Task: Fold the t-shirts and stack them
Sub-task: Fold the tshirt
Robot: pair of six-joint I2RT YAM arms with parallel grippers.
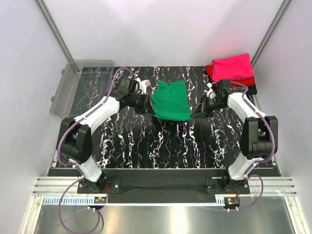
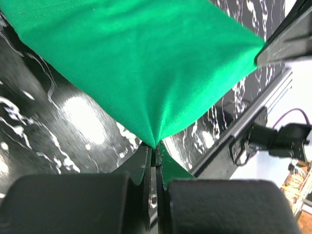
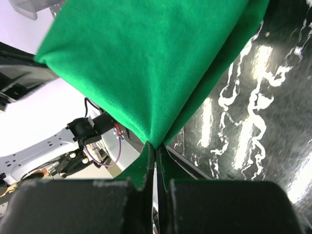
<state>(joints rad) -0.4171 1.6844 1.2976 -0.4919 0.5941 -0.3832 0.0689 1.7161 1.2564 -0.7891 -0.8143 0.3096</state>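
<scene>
Both end effectors are gripping the green t-shirt (image 1: 170, 100) near the middle of the table (image 1: 146, 141). The left end effector (image 1: 148, 108) is pinching the shirt's near-left corner, its fingers pressed together with only a thin fold of cloth between them, as the left wrist view is showing. The right end effector (image 1: 197, 113) is pinching the near-right corner in the same way, fingers squeezed tight on the fabric. Between the two grips the green cloth is stretching taut and smooth, fanning out from each pinch point, and its near edge is riding above the marbled black surface. Whether the far edge is resting on the table cannot be told from the overhead view.

At the far right corner of the table, a folded magenta-pink t-shirt (image 1: 233, 67) is lying on top of a red t-shirt (image 1: 210, 73), whose edges are showing beneath it. A black t-shirt (image 1: 251, 89) is peeking out at the near right side of that pile. At the far left, a clear bin (image 1: 73, 87) is sitting tilted at the table's edge, well apart from the green shirt.
</scene>
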